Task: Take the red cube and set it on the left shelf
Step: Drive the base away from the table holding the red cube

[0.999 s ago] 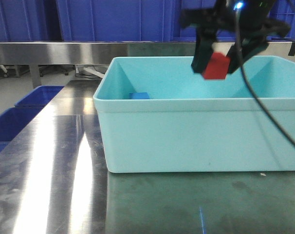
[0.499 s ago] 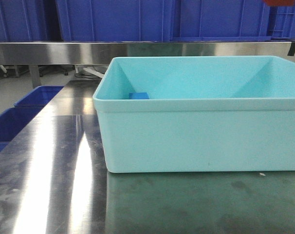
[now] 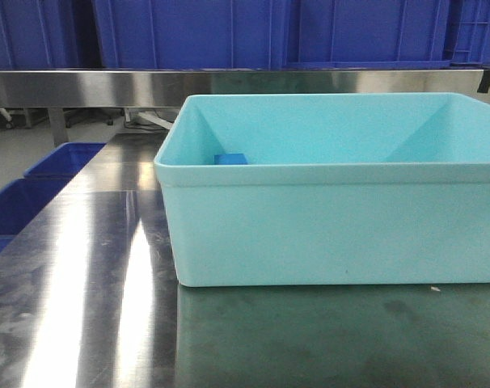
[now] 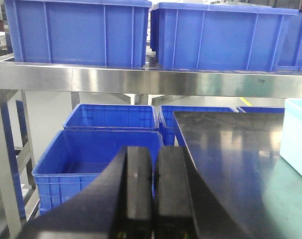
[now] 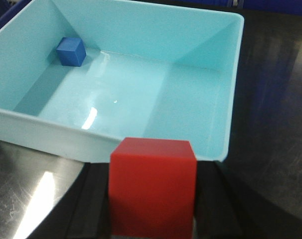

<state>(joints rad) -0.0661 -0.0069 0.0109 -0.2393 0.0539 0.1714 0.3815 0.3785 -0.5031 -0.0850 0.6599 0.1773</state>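
In the right wrist view my right gripper (image 5: pixel 152 199) is shut on the red cube (image 5: pixel 152 186), with a black finger (image 5: pixel 96 206) on each side. It holds the cube high above the near rim of the pale turquoise tub (image 5: pixel 156 149). Neither shows in the front view. The left shelf shows in the left wrist view as a steel rail (image 4: pixel 141 79) carrying deep-blue crates (image 4: pixel 76 32). My left gripper (image 4: pixel 153 189) is shut and empty, its fingers pressed together, pointing at the shelf.
A small blue block (image 5: pixel 71 52) lies in the tub's far left corner and shows in the front view too (image 3: pixel 230 158). The tub (image 3: pixel 334 218) stands on a steel table (image 3: pixel 83 307). More blue crates (image 4: pixel 108 154) sit low under the shelf rail.
The right gripper with the red cube has risen out of the tub and left the front view at the top. The blue block and tub have not moved.
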